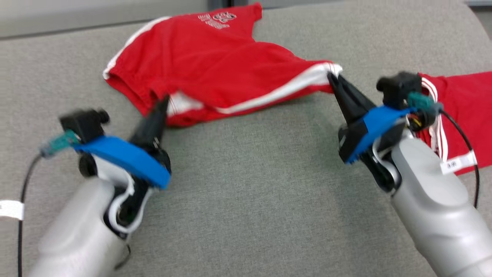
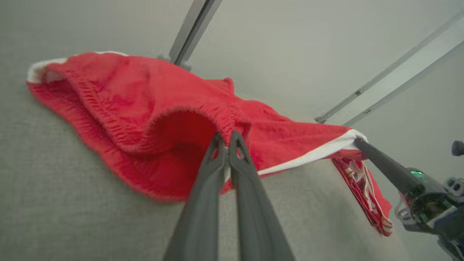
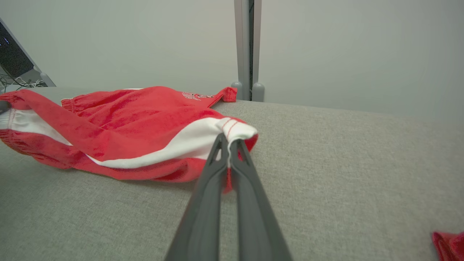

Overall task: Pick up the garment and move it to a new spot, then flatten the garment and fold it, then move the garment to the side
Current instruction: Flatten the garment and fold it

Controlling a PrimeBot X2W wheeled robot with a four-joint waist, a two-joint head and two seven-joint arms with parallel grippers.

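The garment (image 1: 207, 65) is a pair of red shorts with white side stripes, lying rumpled on the grey cloth table at the upper middle. My left gripper (image 1: 166, 100) is shut on its elastic waistband at the near left edge; the left wrist view shows the fingertips pinching the waistband (image 2: 226, 136). My right gripper (image 1: 331, 77) is shut on the white-striped hem corner at the garment's right end, seen pinched in the right wrist view (image 3: 229, 139). The fabric between the two grips is stretched and slightly raised off the table.
A second red garment (image 1: 461, 111) with white stripes and a white label lies at the right edge, partly behind my right arm. The grey table (image 1: 246, 192) stretches open toward me. A grey partition post (image 3: 248, 47) stands at the far edge.
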